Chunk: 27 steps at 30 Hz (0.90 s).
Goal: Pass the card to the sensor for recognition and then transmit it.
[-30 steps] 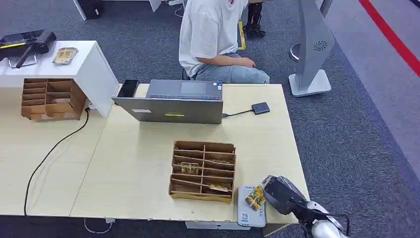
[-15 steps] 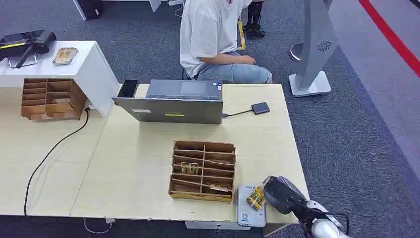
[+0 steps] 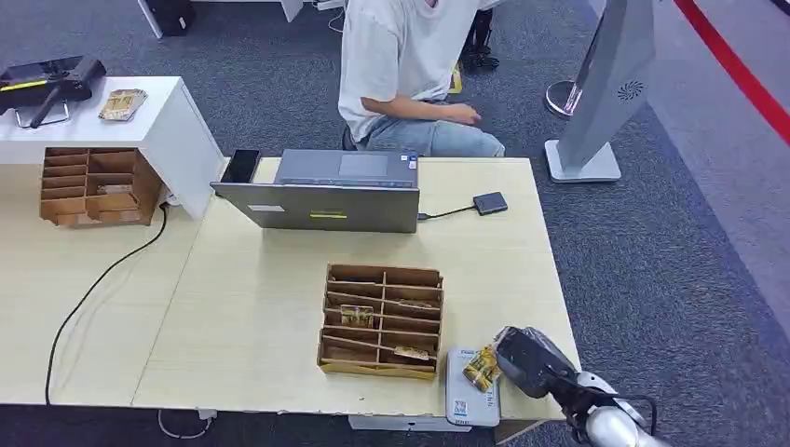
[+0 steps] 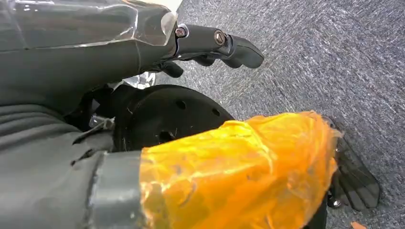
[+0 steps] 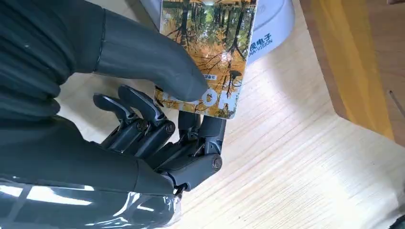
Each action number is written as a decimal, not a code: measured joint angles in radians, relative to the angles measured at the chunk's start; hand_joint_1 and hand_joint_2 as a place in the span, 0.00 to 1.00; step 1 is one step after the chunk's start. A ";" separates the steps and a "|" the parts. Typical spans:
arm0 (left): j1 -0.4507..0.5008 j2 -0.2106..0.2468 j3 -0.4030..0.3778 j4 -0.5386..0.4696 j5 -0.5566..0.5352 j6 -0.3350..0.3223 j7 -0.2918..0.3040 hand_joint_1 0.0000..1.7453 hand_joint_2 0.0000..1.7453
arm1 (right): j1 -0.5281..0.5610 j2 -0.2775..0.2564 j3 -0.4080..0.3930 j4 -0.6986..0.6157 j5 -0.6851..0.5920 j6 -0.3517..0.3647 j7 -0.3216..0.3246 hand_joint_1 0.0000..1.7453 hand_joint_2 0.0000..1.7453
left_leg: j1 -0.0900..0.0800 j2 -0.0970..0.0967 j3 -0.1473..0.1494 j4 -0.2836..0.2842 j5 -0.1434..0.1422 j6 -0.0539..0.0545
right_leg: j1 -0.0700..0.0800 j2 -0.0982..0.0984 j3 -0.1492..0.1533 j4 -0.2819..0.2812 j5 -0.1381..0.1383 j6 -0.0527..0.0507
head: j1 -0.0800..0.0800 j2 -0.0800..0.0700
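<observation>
Grey office carpet all round a pale wooden table (image 3: 251, 307), and the card is over the sensor.
Down at five o'clock on the tabletop, the right hand (image 3: 524, 361) pinches the autumn-forest card (image 3: 481, 370) between thumb and fingers, holding it right over the white card reader (image 3: 462, 399). Just beside the reader at nine o'clock sits a cardboard card sorter (image 3: 382, 320) with cards in its slots. At twelve o'clock a grey laptop (image 3: 326, 191), and beyond it a seated person (image 3: 396, 65). Left hand (image 4: 210, 43) hangs over the carpet, fingers loosely apart, holding nothing.
</observation>
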 joint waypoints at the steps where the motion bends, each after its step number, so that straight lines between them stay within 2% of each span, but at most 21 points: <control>1: 0.000 0.000 0.000 0.000 0.000 0.000 0.000 0.00 0.00 | -0.001 0.000 0.000 0.000 0.000 0.000 0.000 1.00 1.00 | 0.000 0.000 0.000 0.000 0.000 0.000 | 0.000 0.000 0.000 0.000 0.000 0.000 | 0.000 0.000; 10: 0.000 0.000 0.000 0.000 0.000 0.000 0.003 0.00 0.00 | -0.016 -0.018 -0.003 -0.005 -0.012 -0.002 -0.005 1.00 1.00 | 0.000 0.000 0.000 0.000 0.000 0.000 | 0.000 0.000 0.000 0.000 0.000 0.000 | 0.000 0.000; 15: -0.001 -0.001 0.000 0.002 0.000 0.000 0.003 0.00 0.00 | -0.039 -0.055 -0.019 -0.039 -0.021 -0.001 -0.005 1.00 1.00 | 0.000 0.000 0.000 0.000 0.000 0.000 | 0.000 0.000 0.000 0.000 0.000 0.001 | 0.000 0.000; 23: -0.002 -0.005 0.000 0.007 0.000 0.000 -0.001 0.00 0.00 | -0.099 -0.071 -0.063 -0.112 0.026 -0.063 -0.016 1.00 1.00 | 0.000 0.000 0.000 0.000 0.000 0.000 | 0.000 0.000 0.000 0.000 0.000 0.001 | 0.000 0.000; 27: -0.001 -0.006 0.000 0.007 0.000 0.000 -0.008 0.00 0.00 | -0.110 -0.059 -0.080 -0.127 0.081 -0.148 -0.041 1.00 1.00 | 0.000 -0.001 -0.002 0.000 0.000 0.000 | 0.000 0.000 0.000 0.001 0.000 0.001 | 0.000 0.000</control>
